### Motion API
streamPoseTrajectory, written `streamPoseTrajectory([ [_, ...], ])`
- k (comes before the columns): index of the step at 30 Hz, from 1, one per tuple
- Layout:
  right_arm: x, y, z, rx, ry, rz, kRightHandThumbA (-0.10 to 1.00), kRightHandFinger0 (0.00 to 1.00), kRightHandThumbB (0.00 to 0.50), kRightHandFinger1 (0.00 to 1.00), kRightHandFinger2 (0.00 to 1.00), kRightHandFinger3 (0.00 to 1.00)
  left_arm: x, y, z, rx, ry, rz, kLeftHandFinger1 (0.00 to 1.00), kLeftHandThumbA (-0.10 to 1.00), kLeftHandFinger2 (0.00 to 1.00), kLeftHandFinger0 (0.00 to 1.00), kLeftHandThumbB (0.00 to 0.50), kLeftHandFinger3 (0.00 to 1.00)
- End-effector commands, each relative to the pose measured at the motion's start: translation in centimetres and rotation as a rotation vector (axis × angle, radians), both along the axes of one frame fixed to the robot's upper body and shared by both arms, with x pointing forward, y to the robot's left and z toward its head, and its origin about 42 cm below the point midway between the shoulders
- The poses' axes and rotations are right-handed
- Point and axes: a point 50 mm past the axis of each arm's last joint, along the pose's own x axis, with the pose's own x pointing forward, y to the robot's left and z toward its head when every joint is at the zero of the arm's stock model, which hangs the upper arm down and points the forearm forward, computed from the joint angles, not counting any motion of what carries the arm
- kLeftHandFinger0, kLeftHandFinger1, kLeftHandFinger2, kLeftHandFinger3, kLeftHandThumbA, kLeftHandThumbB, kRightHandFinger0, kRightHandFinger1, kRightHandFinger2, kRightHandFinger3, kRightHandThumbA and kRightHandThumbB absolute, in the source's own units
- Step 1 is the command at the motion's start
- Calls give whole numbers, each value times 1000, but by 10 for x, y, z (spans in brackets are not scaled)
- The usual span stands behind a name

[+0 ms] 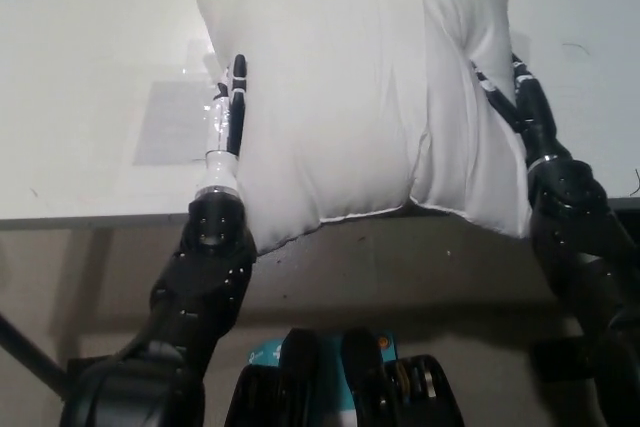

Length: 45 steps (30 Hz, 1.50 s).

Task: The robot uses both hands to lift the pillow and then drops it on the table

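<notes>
No text, label, brand or number can be read on anything in the head view.

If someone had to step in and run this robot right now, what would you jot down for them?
Left hand: pressed flat against the pillow's left side, squeezing it.
Right hand: pressed into the pillow's right side, partly sunk into the fabric.
Pillow: white, pinched between both hands, creased down the middle, its near edge hanging over the front edge of the white table.
Done: both hands are on the pillow, squeezing.
Left: whether it is off the table yet is unclear; finish the lift, then drop it on the table.
</notes>
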Motion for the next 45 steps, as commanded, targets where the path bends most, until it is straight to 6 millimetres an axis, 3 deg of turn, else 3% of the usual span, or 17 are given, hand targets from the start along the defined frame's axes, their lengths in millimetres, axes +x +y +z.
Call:
streamPoseTrajectory([
  [1,-2,70,6,-18,3,165,1000,1000,458,1000,1000,1000,1,-68,23,-54,-31,-137,1000,1000,1000,1000,34,1000],
  [5,0,71,13,-29,-21,173,1000,1000,465,1000,1000,1000,1,-81,29,-70,-31,-149,1000,1000,1000,1000,46,1000],
  [9,-1,75,12,-35,-25,173,1000,1000,438,1000,1000,1000,0,-87,31,-79,-39,-155,1000,1000,1000,1000,57,1000],
  [14,0,78,16,-29,-32,179,1000,1000,439,1000,1000,1000,2,-91,40,-71,-66,-150,1000,1000,1000,1000,36,1000],
  [16,1,79,18,-28,-33,183,1000,1000,449,1000,1000,1000,3,-91,43,-62,-73,-147,1000,1000,1000,1000,47,1000],
  [17,1,79,19,-29,-36,184,1000,1000,457,1000,1000,1000,3,-92,44,-50,-74,-145,1000,1000,1000,1000,86,1000],
  [22,5,87,31,-13,-83,221,1000,1000,444,1000,1000,1000,6,-97,54,-54,-92,-156,1000,1000,1000,1000,78,1000],
  [25,4,89,35,-16,-107,224,1000,1000,434,1000,1000,1000,6,-102,57,-57,-87,-157,1000,1000,1000,1000,104,1000],
  [26,5,91,40,-24,-119,221,1000,1000,445,1000,1000,1000,6,-106,61,-58,-94,-165,1000,1000,1000,1000,85,1000],
  [30,5,91,49,-22,-159,223,1000,1000,473,1000,1000,1000,6,-110,67,-71,-113,-187,1000,1000,1000,1000,93,1000],
  [34,6,85,83,19,-244,223,1000,1000,500,1000,1000,1000,11,-112,90,-90,-161,-218,1000,1000,1000,1000,147,1000],
  [35,4,82,111,27,-329,225,1000,1000,500,1000,1000,1000,15,-111,114,-89,-218,-227,1000,1000,1000,1000,138,1000],
  [37,2,80,136,17,-396,242,1000,1000,500,1000,1000,1000,15,-110,139,-72,-303,-255,1000,1000,1000,1000,141,1000],
  [39,0,76,177,-6,-498,251,1000,1000,500,1000,1000,1000,15,-112,177,-46,-418,-272,1000,1000,1000,1000,180,1000],
  [42,-4,75,201,-27,-557,260,1000,1000,500,1000,1000,1000,13,-113,198,-29,-472,-279,1000,1000,1000,1000,193,1000],
  [43,-9,73,228,-37,-610,262,1000,1000,500,1000,1000,1000,11,-116,221,-41,-502,-282,1000,1000,1000,1000,216,1000],
  [45,-16,71,255,-48,-657,255,1000,1000,500,1000,1000,1000,7,-118,243,-53,-535,-297,1000,1000,1000,1000,250,1000],
])
